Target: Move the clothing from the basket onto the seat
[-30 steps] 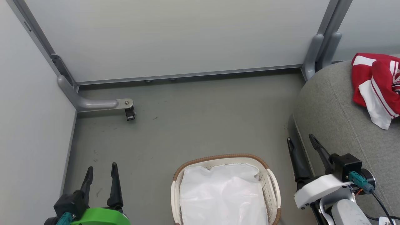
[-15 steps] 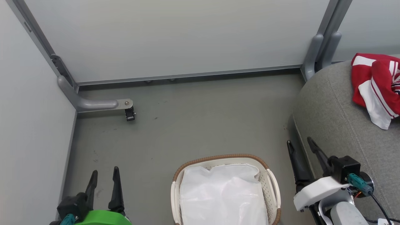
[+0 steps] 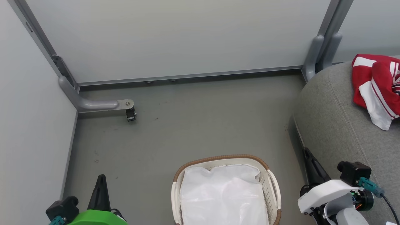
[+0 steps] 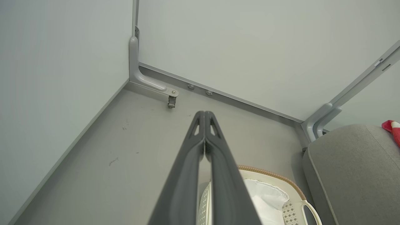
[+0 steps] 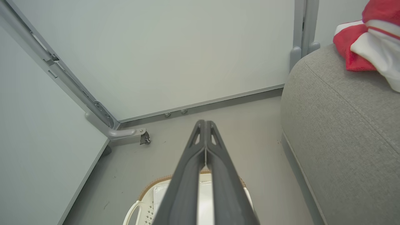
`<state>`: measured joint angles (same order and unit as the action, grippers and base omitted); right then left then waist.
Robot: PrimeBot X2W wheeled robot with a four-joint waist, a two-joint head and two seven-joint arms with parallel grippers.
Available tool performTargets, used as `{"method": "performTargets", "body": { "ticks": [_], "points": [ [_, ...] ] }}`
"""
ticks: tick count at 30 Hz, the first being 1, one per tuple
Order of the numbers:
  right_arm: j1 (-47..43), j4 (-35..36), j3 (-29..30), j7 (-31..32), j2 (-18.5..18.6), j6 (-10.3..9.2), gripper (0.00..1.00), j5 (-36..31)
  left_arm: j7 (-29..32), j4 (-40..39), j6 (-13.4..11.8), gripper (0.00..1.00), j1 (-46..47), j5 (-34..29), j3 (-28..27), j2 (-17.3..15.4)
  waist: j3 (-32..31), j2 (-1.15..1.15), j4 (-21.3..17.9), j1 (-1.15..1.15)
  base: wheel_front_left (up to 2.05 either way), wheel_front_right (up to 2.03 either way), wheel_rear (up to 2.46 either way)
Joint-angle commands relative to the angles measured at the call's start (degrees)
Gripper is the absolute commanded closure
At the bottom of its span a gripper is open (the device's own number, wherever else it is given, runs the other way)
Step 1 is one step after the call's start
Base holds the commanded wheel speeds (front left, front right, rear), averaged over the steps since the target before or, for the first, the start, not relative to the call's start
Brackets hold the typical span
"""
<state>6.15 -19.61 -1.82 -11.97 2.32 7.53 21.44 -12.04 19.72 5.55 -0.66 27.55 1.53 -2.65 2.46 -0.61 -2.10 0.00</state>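
Red and white clothing lies bunched on the grey seat at the right, and its edge shows in the right wrist view. The cream basket with a brown rim stands on the floor at bottom centre, holding a glossy white liner sheet. My left gripper is shut at the lower left, left of the basket, with nothing between its fingers. My right gripper is shut at the lower right, between the basket and the seat, fingertips pressed together.
Pale partition walls close in the back and the left. A grey bracket foot with a small caster juts onto the floor at the back left. A grey post stands behind the seat's corner. Grey floor stretches beyond the basket.
Both grippers have gone from open to shut and have drawn back toward the bottom of the head view. The clothing, basket and seat have stayed put.
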Motion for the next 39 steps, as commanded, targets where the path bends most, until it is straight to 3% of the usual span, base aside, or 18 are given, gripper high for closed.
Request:
{"method": "performTargets", "body": {
  "ticks": [1,39],
  "points": [
    [0.7,1.2,0.5,0.6,0.2,-0.01,1.0,2.6,0.6,-1.2,0.3,1.0,1.3,2.4,-0.6,-0.1,0.0,0.06,0.0,0.0,0.0,0.0,0.0],
    [0.4,3.4,4.1,8.8,0.4,-0.03,1.0,33.8,8.8,-3.4,1.1,1.0,4.1,30.9,-4.0,-0.2,-0.8,0.24,0.7,0.0,0.0,0.0,0.0]
  ]
}}
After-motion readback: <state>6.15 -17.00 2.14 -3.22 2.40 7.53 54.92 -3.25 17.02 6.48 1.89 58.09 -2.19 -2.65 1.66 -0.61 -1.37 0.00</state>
